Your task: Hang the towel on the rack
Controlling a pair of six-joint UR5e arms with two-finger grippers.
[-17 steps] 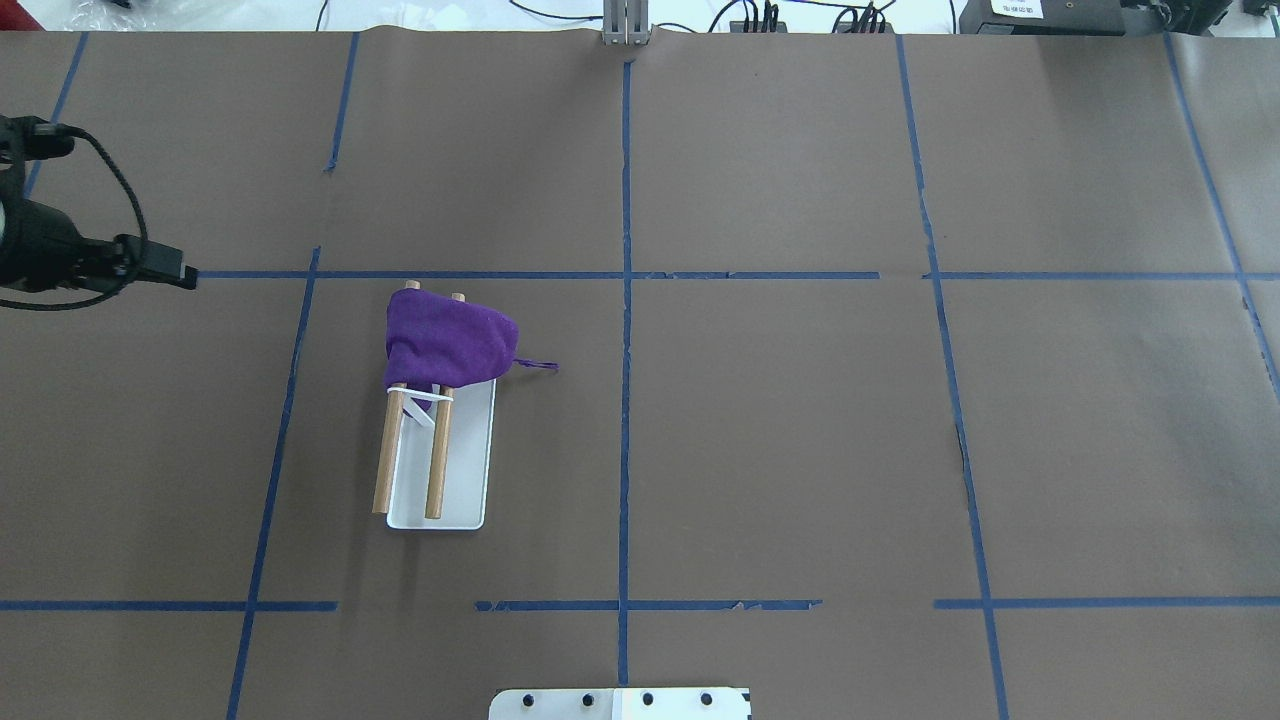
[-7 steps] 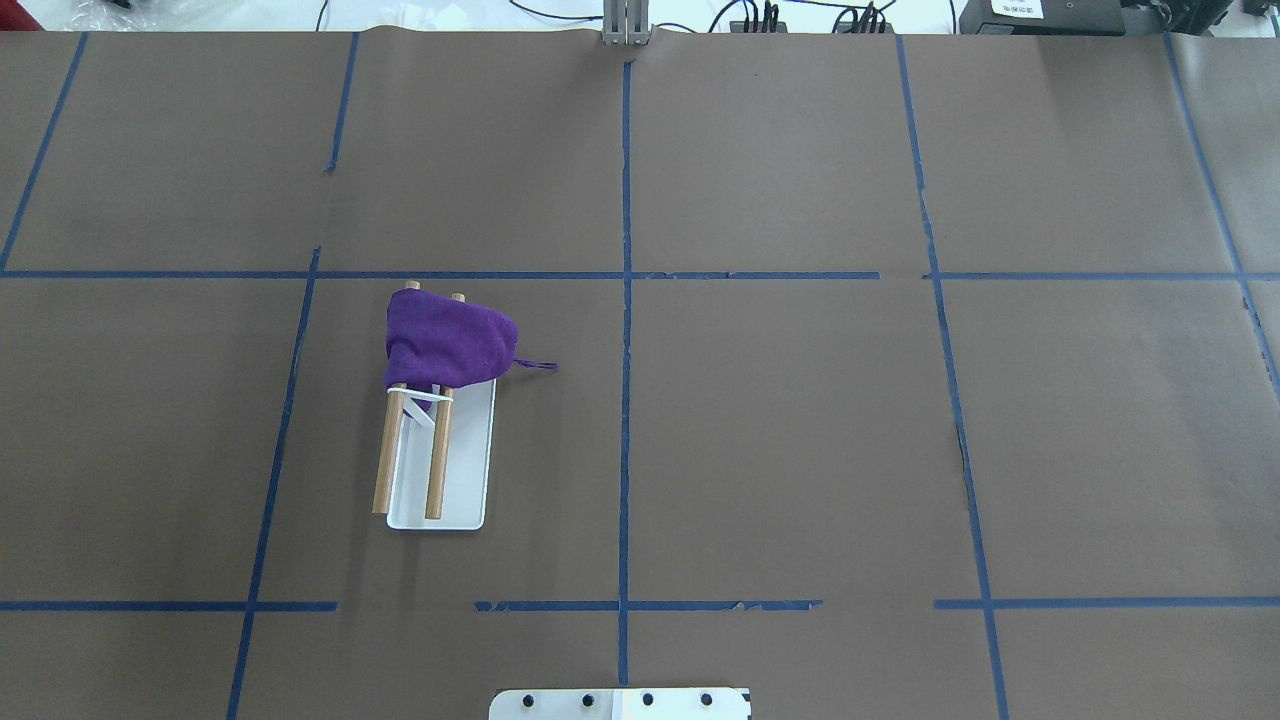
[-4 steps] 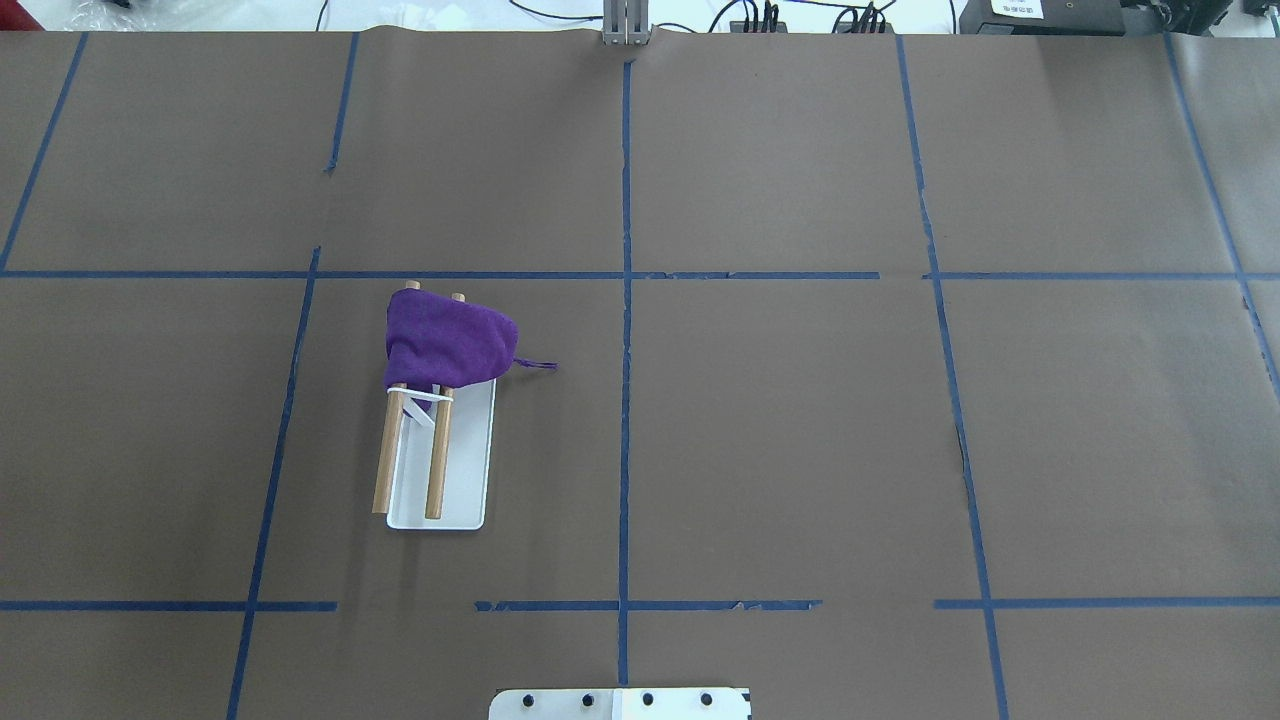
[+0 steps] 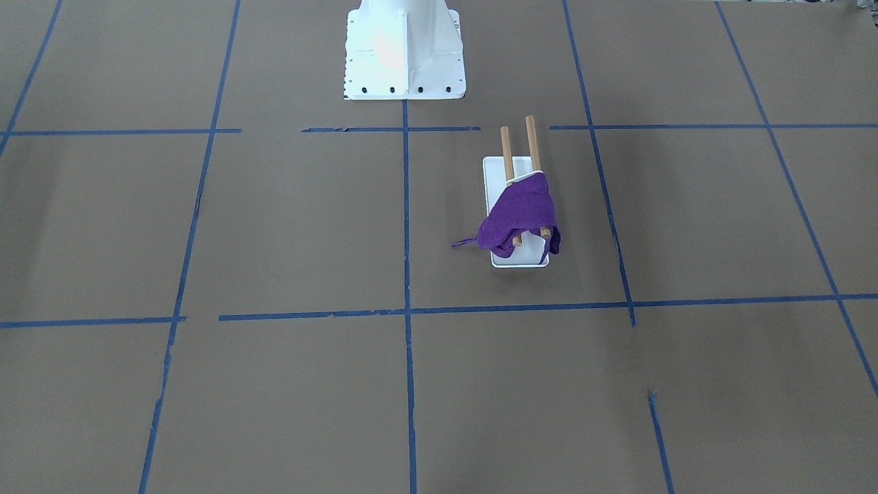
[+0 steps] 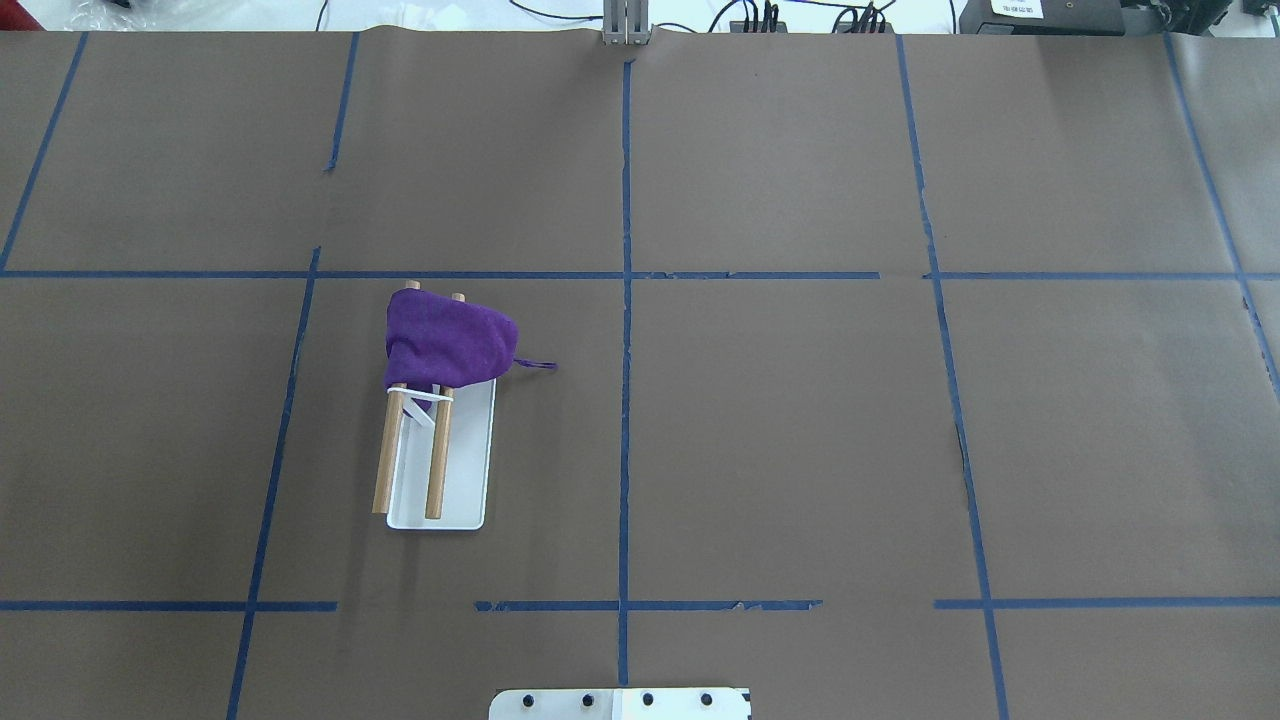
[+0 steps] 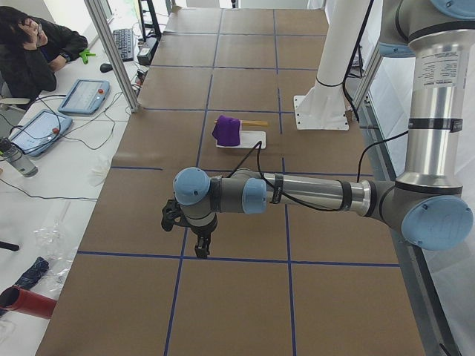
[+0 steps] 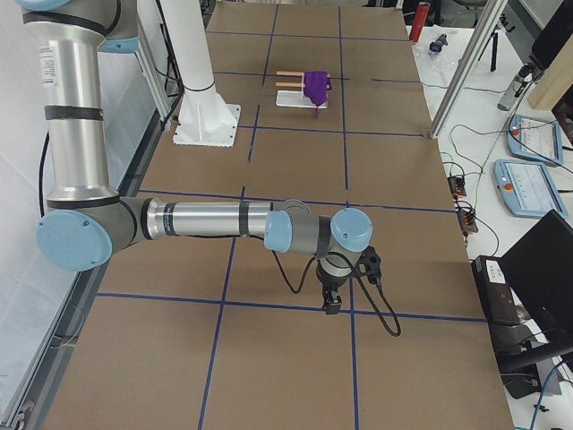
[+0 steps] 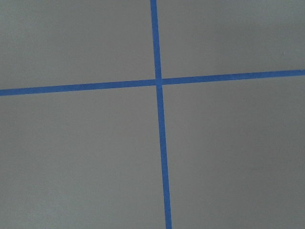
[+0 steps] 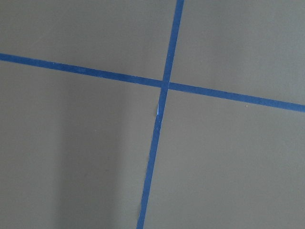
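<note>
The purple towel is hanging bunched over both dowels of the rack, so the task is looking done, while the left end effector and right end effector are hovering well apart from it, their opening impossible to tell.

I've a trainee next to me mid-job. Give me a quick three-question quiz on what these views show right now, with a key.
1. Multiple choice: which part of the rack does the purple towel cover?
A. the end farther from the pedestal
B. the end nearer to it
C. the whole length

2. True or false: the left pincer grips the towel.

3. Short answer: how many of the rack's dowels does the towel lie over?

Key
1. A
2. False. It is far from the towel.
3. Two
</note>
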